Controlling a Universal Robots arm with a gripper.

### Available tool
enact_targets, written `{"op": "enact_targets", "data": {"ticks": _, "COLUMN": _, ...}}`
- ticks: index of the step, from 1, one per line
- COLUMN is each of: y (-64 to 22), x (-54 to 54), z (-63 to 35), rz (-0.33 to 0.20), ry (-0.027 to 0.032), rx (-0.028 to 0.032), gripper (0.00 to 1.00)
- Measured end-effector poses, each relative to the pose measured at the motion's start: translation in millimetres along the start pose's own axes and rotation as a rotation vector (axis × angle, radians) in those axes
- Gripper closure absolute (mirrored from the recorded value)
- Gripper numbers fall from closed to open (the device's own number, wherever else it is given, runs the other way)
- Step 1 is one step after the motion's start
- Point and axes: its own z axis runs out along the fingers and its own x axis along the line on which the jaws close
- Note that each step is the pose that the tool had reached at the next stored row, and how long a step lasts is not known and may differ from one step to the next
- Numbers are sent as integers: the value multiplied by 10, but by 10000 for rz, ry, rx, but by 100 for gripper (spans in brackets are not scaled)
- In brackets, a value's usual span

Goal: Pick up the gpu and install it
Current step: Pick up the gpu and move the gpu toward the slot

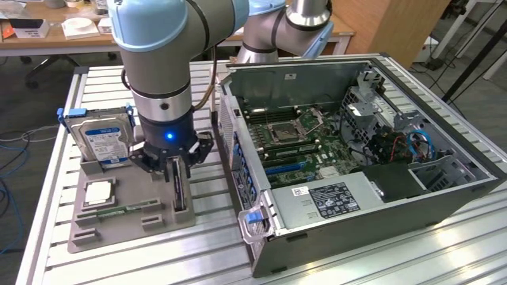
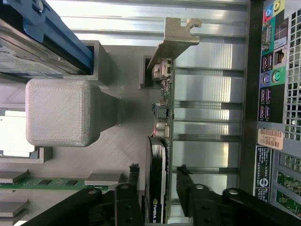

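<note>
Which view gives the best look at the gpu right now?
The wrist view: the gpu stands on edge in the grey tray, its silver bracket and black cooler plain, flanked by the open tool. In the exterior view it is just a thin dark edge under the tool.

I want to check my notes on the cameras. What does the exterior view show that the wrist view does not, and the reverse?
Exterior view adds: the motherboard inside the open computer case. Wrist view adds: the gpu's hooked silver bracket, and gaps between the fingers and the card. Both share: the gpu standing on edge in the grey holder, the open gripper straddling it, and the hard drive.
</note>
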Motion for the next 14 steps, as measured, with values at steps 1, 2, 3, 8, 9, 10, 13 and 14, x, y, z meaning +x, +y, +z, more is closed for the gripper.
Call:
{"op": "enact_targets", "data": {"ticks": 1, "y": 0, "x": 0, "z": 0, "rz": 0, "ry": 0, "rx": 0, "gripper": 60}}
{"op": "enact_targets", "data": {"ticks": 2, "y": 0, "x": 0, "z": 0, "rz": 1, "ry": 0, "rx": 0, "gripper": 60}}
{"op": "enact_targets", "data": {"ticks": 3, "y": 0, "x": 0, "z": 0, "rz": 1, "ry": 0, "rx": 0, "gripper": 66}}
{"op": "enact_targets", "data": {"ticks": 8, "y": 0, "x": 0, "z": 0, "rz": 1, "ry": 1, "rx": -1, "gripper": 67}}
{"op": "enact_targets", "data": {"ticks": 9, "y": 0, "x": 0, "z": 0, "rz": 0, "ry": 1, "rx": 0, "gripper": 74}}
{"op": "enact_targets", "data": {"ticks": 10, "y": 0, "x": 0, "z": 0, "rz": 1, "ry": 1, "rx": 0, "gripper": 74}}
{"op": "enact_targets", "data": {"ticks": 13, "y": 0, "x": 0, "z": 0, "rz": 1, "ry": 0, "rx": 1, "gripper": 74}}
{"op": "enact_targets", "data": {"ticks": 14, "y": 0, "x": 0, "z": 0, "rz": 1, "ry": 0, "rx": 0, "gripper": 74}}
